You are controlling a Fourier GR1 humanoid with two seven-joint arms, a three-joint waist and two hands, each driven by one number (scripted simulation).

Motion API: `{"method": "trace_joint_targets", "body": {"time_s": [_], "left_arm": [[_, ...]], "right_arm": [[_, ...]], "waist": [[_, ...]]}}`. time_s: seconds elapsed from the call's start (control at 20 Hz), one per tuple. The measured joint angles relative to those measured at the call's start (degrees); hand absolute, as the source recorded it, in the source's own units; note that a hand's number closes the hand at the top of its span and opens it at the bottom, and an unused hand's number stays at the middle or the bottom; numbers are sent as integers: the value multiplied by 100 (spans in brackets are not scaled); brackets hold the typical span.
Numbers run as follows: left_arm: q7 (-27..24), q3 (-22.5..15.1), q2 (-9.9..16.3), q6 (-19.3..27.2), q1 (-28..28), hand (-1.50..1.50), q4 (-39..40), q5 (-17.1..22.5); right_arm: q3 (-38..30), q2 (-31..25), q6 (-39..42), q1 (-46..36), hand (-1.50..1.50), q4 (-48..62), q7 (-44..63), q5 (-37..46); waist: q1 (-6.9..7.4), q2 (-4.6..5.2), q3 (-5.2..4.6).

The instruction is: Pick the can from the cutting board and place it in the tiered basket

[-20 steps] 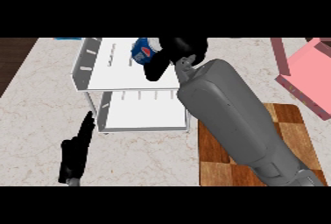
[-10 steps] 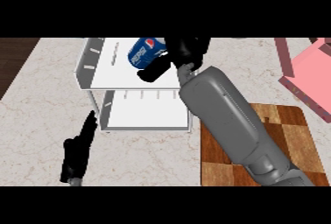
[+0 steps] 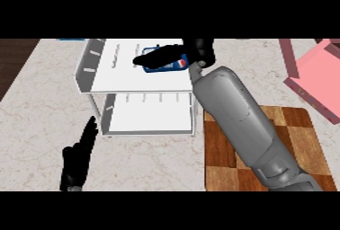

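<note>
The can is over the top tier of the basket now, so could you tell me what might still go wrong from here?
1. The can lies on its side in the right robot hand above the tiered basket; released so, it might roll along the flat top shelf.
2. It sits near the shelf's right edge, and a roll to the front could carry it off.
3. The forearm passes close to the basket's right side; pulling back could nudge the frame.

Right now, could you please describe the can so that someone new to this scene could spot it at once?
Find the white tiered basket at the back of the marble counter. Over its top shelf, the right robot hand curls round the can. It is blue, with a red and white logo.
</note>
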Motion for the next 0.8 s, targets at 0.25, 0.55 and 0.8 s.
{"method": "trace_joint_targets", "body": {"time_s": [0.25,0.55,0.8], "left_arm": [[-48,17,-14,48,161,0,-93,-26],[-65,180,36,11,166,0,-48,54],[-44,186,6,28,186,0,-63,29]], "right_arm": [[-436,-424,-616,75,-150,-387,172,224],[-1079,-1404,-401,771,-150,-1206,532,-2],[-1853,-2342,397,1661,-150,-2085,611,-749]], "waist": [[-110,-36,6],[-232,-54,9],[-280,-57,11]]}}
